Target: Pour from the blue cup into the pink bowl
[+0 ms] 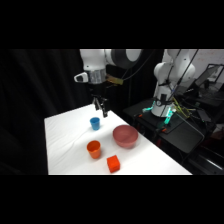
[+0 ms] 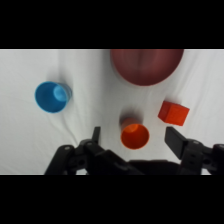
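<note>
Pincer spread wide above the white desk, nothing in it yet.
Small blue plastic cup looks light, stiff and slick, so I'd pinch 1 wall near the rim; the wide pink bowl sits well apart.

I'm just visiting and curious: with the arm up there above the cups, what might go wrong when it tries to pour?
1. The gripper sits open over the orange cup, not the blue cup, so it might grab the wrong one.
2. The pink bowl stands apart from the blue cup, so contents could spill during the carry.
</note>
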